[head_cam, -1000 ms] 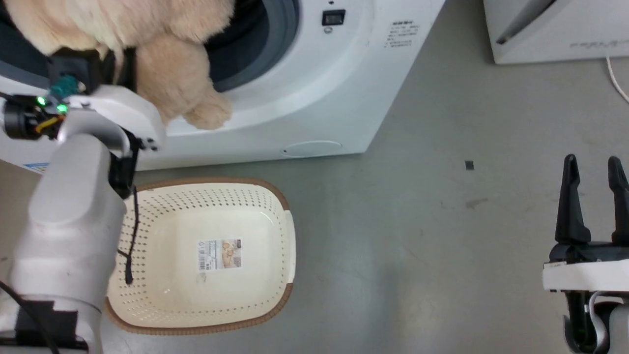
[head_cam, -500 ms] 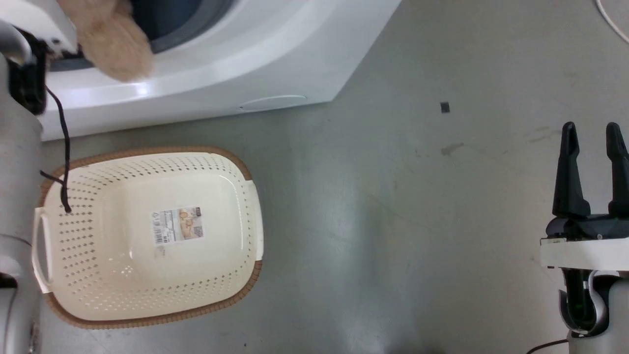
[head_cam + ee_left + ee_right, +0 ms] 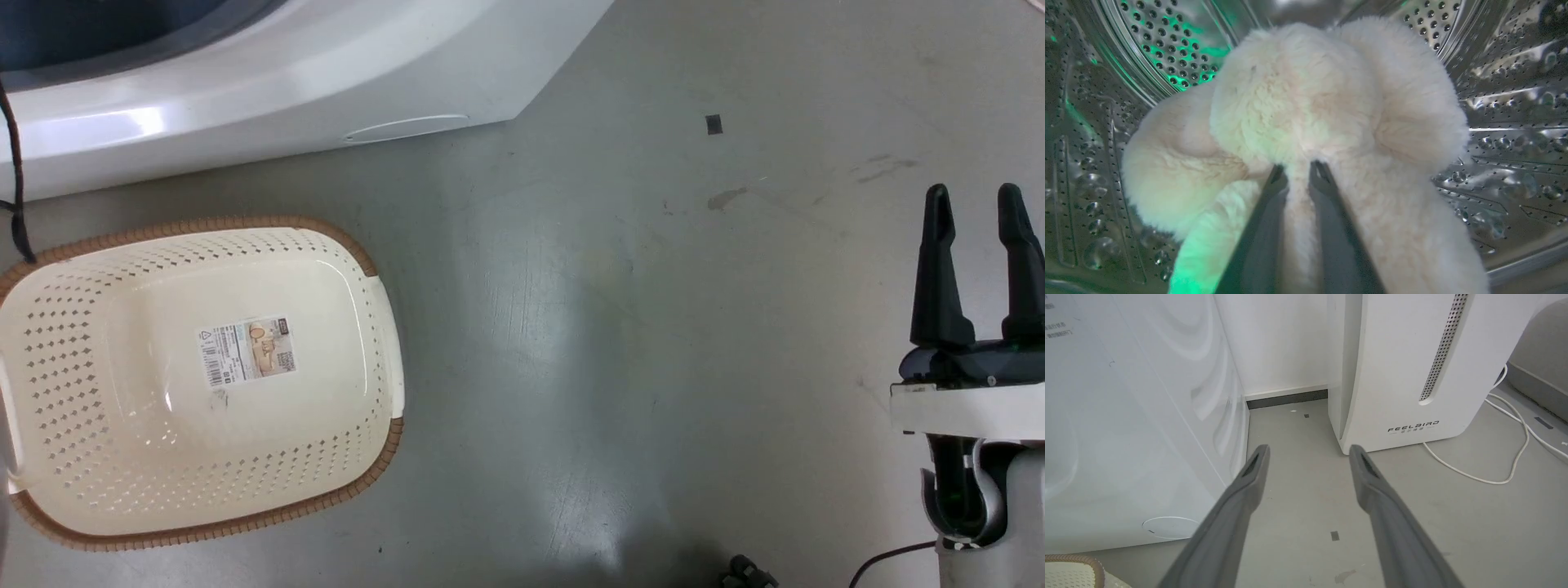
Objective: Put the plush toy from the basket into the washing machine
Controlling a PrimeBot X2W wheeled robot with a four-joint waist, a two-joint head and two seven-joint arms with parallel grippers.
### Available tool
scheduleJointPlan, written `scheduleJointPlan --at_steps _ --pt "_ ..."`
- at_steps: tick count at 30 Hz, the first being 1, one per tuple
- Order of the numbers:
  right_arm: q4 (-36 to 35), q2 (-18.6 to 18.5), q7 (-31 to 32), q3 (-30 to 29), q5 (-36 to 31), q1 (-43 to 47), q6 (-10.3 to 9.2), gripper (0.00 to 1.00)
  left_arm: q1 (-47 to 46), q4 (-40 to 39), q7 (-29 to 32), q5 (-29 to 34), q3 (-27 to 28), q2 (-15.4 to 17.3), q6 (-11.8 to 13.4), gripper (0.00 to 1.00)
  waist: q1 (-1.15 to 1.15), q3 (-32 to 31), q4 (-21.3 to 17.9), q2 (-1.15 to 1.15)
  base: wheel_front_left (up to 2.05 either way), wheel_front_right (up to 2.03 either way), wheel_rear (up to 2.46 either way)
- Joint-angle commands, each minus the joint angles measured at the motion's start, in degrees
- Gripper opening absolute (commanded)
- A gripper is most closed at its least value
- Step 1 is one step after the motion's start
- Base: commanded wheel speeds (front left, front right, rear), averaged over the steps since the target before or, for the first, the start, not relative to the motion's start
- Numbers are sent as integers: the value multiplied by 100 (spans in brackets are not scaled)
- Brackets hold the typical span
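Left wrist view: the left gripper [image 3: 1298, 168] pinches the fluffy cream plush toy [image 3: 1298, 102] inside the steel drum [image 3: 1506, 102] of the white washing machine [image 3: 343, 73]; retreating before opening would likely drag it out.

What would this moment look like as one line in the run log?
left gripper: shut on plush toy, inside washing machine | right gripper: open, holding nothing | basket: empty

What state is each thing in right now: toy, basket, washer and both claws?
plush toy: inside the steel drum, gripped.
basket: empty, upright on the floor.
washing machine: open, toy inside it.
left gripper: shut on the plush toy.
right gripper: open, holding nothing.
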Motion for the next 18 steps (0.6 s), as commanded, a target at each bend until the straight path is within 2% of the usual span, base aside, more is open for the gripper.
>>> scheduleJointPlan --at_steps 1,11,18 --pt "3 -3 -26 18 36 -85 -5 100 -82 -56 -38 39 -2 15 56 100 -1 9 14 0 0 0 0" --pt "51 -3 -26 54 -16 -80 -5 100 174 -40 -38 34 1 -87 104 100 -1 -239 111 0 0 0 0" --pt "69 -3 -26 69 -101 1 -5 100 763 -160 -38 5 41 -264 97 100 -1 -617 267 0 0 0 0"
